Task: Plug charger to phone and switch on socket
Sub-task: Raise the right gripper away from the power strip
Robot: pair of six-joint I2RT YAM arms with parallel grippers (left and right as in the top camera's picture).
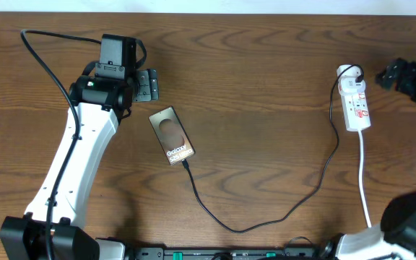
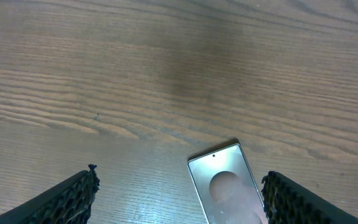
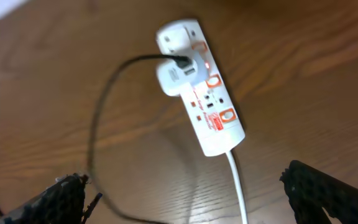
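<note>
Wood table [image 1: 266, 58], charger [image 1: 233, 230] in phone [image 1: 172, 135] mid, socket [image 1: 356, 105] far right, L claw [image 2: 180, 179], R claw [image 3: 184, 175] apart

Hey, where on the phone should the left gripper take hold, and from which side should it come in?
Take the phone across its two long edges near mid-length, coming straight down from above. It lies flat and skewed on the table, so the left gripper, open now, would likely need turning to match. Avoid the short end toward the robot, where the charger meets it.
</note>
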